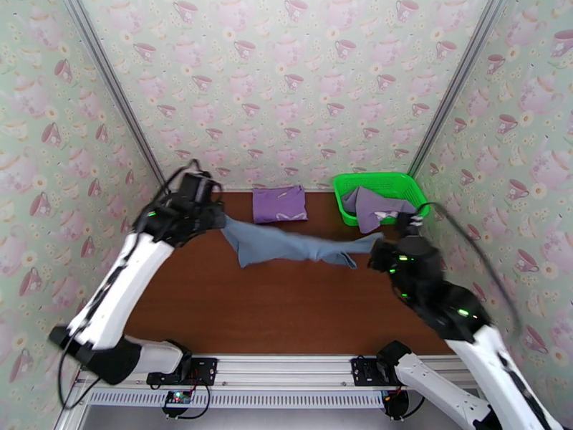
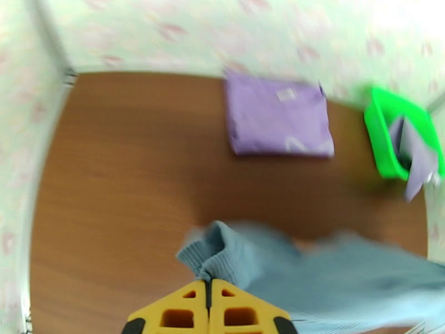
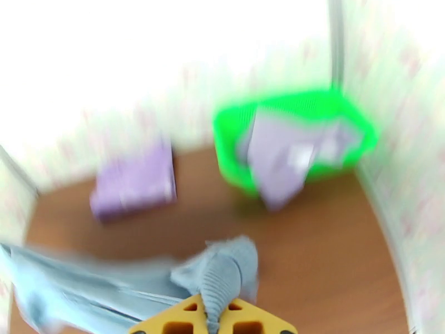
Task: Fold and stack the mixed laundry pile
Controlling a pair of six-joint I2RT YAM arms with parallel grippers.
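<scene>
Jaws on both arms are closed on the dusty blue-grey garment (image 1: pixel 286 245): the left jaws pinch its left end, the right jaws its right end, and the cloth stretches between them across the middle of the brown tabletop (image 1: pixel 286 317). Behind it, at the far edge, the bright purple shirt (image 1: pixel 279 204) lies folded flat and shows a white mark. To its right the pale lavender-grey garment (image 1: pixel 372 206) sits crumpled in a green mesh basket (image 1: pixel 372 178), one flap draped over the near rim. Teacup-patterned wallpaper (image 1: pixel 286 73) closes three sides, with metal posts (image 1: pixel 107 80) in the corners. Both wrist views are blurred, and whether the stretched cloth touches the wood is unclear.
</scene>
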